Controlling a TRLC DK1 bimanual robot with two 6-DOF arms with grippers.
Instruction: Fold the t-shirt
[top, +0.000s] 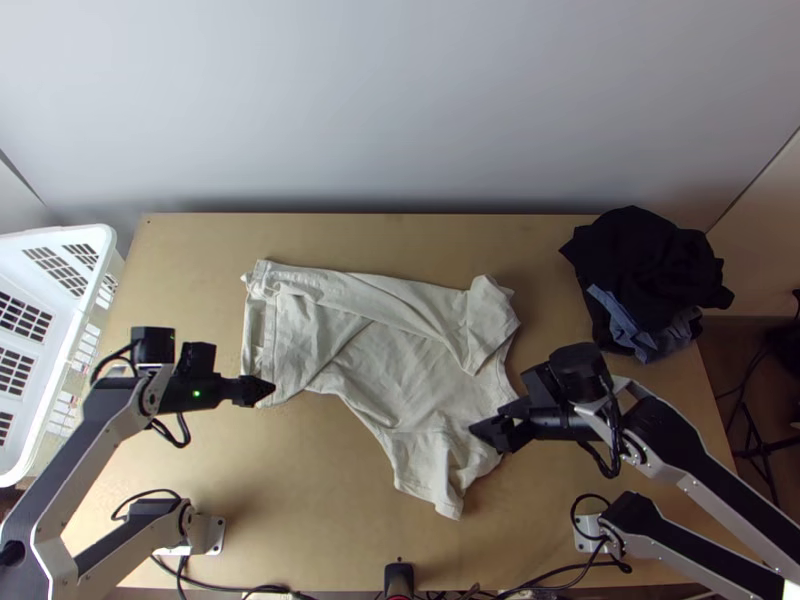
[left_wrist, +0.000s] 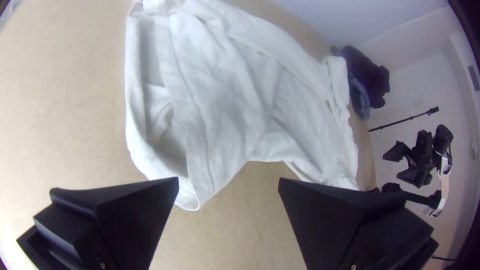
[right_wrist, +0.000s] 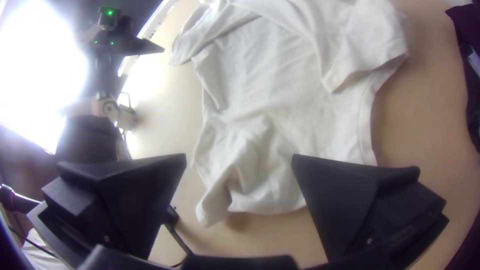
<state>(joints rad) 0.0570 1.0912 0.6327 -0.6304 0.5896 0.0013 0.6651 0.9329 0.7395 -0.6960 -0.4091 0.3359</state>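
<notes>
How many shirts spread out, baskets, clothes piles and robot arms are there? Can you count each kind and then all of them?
Spread-out shirt: 1
Basket: 1
Clothes pile: 1
Robot arms: 2, left arm and right arm
Total: 5
</notes>
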